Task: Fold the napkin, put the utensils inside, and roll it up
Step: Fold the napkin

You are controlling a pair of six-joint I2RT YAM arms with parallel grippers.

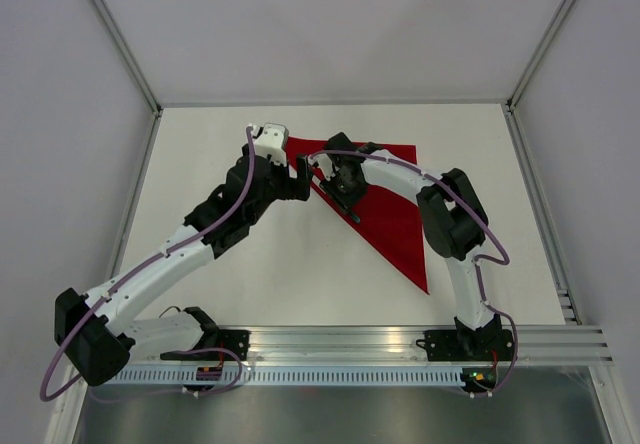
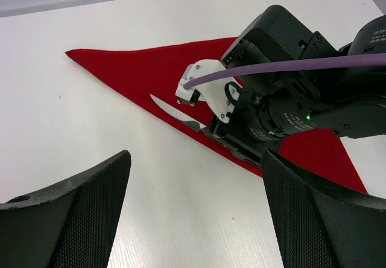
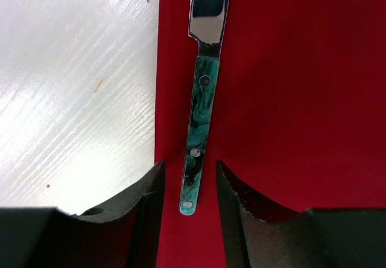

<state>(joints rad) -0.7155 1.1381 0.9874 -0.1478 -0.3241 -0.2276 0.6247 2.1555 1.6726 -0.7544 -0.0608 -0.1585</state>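
The red napkin (image 1: pixel 395 214) lies folded into a triangle on the white table, its long folded edge running diagonally. The knife (image 3: pixel 199 117), with a teal-green handle and a silver blade (image 2: pixel 172 111), lies flat on the napkin (image 3: pixel 301 99) just inside that edge. My right gripper (image 3: pixel 190 162) stands open low over the handle's end, one finger on each side with a gap to both. My left gripper (image 2: pixel 194 159) is wide open above bare table, just left of the napkin (image 2: pixel 145 69), and holds nothing. In the top view the right gripper (image 1: pixel 345 199) hides most of the knife.
White table (image 1: pixel 300 264) with walls at the left, back and right. The two wrists sit close together near the napkin's upper left corner; my left gripper (image 1: pixel 300 174) is a short way from the right arm's wrist (image 2: pixel 265 99). A rail (image 1: pixel 400 344) runs along the near edge.
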